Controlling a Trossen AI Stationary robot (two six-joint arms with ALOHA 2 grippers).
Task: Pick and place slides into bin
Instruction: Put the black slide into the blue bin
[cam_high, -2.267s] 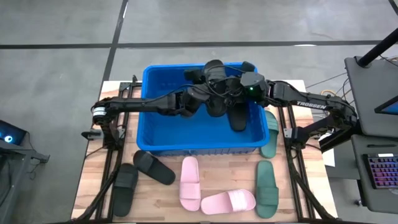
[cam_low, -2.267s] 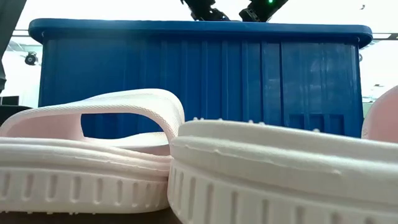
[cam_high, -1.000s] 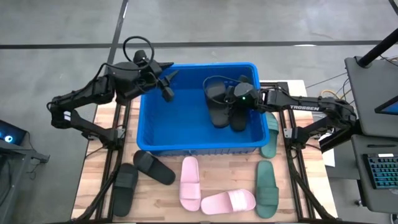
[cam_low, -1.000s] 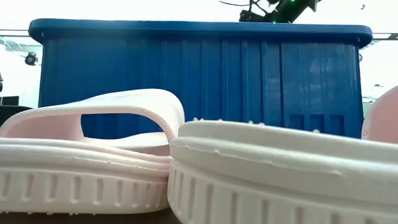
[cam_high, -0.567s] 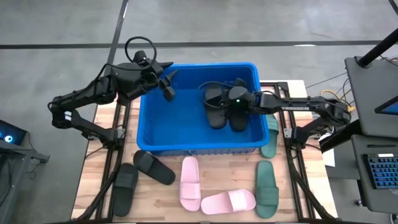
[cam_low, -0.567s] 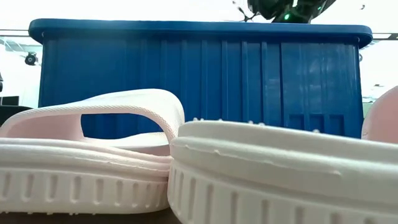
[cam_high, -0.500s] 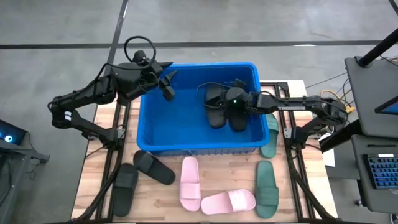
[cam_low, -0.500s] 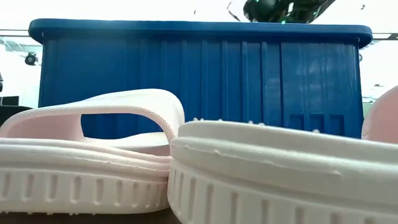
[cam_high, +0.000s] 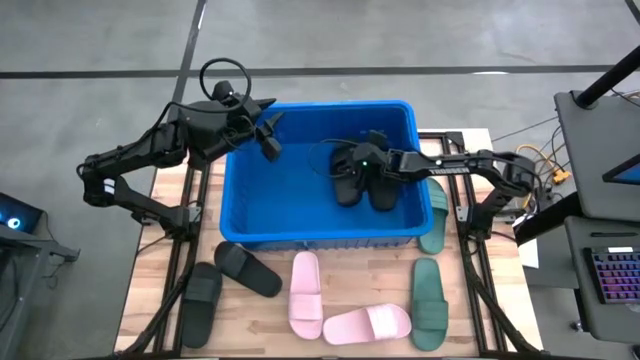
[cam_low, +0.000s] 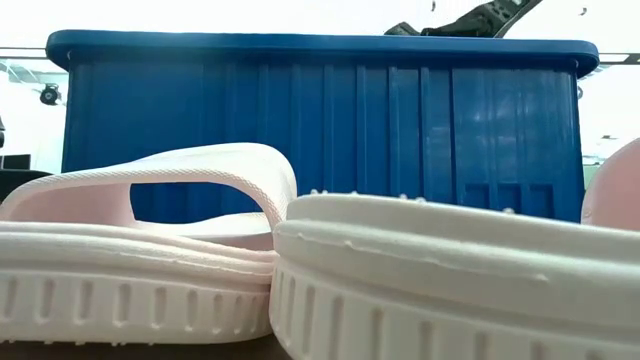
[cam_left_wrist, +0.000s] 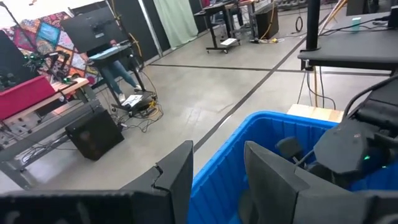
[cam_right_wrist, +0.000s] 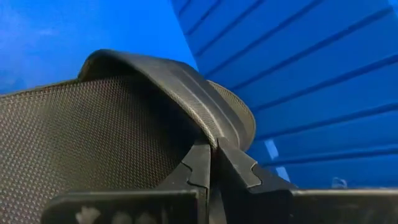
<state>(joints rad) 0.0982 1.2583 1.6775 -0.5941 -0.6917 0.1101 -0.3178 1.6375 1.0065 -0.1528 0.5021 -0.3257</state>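
The right claw (cam_high: 350, 165) reaches down inside the bin (cam_high: 300, 185), its fingers pinched tight on the strap of a black slide (cam_right_wrist: 124, 118) that sits low against the bin's ribbed wall. A second black slide (cam_high: 385, 185) lies just beside it on the bin floor. The left claw (cam_high: 265, 135) hangs above the bin's far left corner, fingers partly apart and holding nothing. On the counter (cam_high: 270, 335) in front of the bin lie two black slides (cam_high: 225, 280), two pink slides (cam_high: 335, 310) and two green slides (cam_high: 428, 295).
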